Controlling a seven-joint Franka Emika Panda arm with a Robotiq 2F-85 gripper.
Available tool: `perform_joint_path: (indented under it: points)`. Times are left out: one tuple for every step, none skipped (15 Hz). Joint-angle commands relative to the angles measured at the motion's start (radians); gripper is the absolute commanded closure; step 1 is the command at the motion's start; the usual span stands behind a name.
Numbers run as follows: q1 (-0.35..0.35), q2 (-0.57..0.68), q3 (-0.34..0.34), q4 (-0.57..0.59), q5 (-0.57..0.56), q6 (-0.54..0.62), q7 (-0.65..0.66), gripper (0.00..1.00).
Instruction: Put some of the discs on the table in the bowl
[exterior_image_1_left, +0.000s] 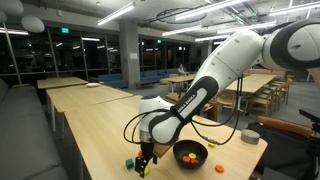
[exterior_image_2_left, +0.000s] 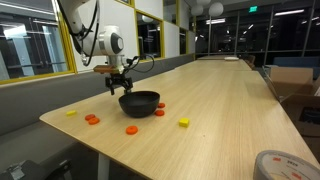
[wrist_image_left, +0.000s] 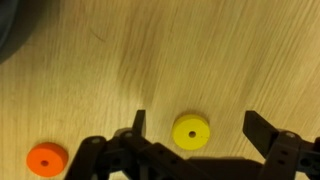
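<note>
Evidently released, the fingers (wrist_image_left: 258, 130) straddle a yellow disc (wrist_image_left: 191, 132) on the table (wrist_image_left: 200, 50), an orange disc (wrist_image_left: 46, 158) nearby.

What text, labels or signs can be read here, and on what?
Nothing can be read for certain.
Green lit sign high at the back, in an exterior view: too small to read.
Red print on the tape roll at the table's near corner: too blurred to read.
Discs and bowl: no markings visible.
</note>
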Motion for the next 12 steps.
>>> perform_joint_path:
  points:
    - [0.014,0.043,-0.009,0.077,0.03,-0.037,-0.044,0.0]
    - [0.015,0.049,-0.009,0.085,0.031,-0.042,-0.048,0.0]
    - [0.016,0.058,-0.01,0.094,0.03,-0.045,-0.05,0.0]
    - [0.016,0.063,-0.009,0.101,0.032,-0.048,-0.053,0.0]
    - [0.017,0.069,-0.009,0.106,0.031,-0.049,-0.055,0.0]
    - [0.018,0.074,-0.01,0.111,0.031,-0.051,-0.057,0.0]
    - [0.019,0.077,-0.01,0.114,0.03,-0.052,-0.058,0.0]
    - [0.02,0.08,-0.011,0.117,0.031,-0.053,-0.059,0.0]
    - [0.02,0.084,-0.011,0.12,0.03,-0.054,-0.059,0.0]
    - [0.02,0.086,-0.012,0.122,0.031,-0.055,-0.06,0.0]
    - [0.02,0.089,-0.012,0.125,0.031,-0.058,-0.06,0.0]
    - [0.02,0.089,-0.013,0.126,0.03,-0.058,-0.06,0.0]
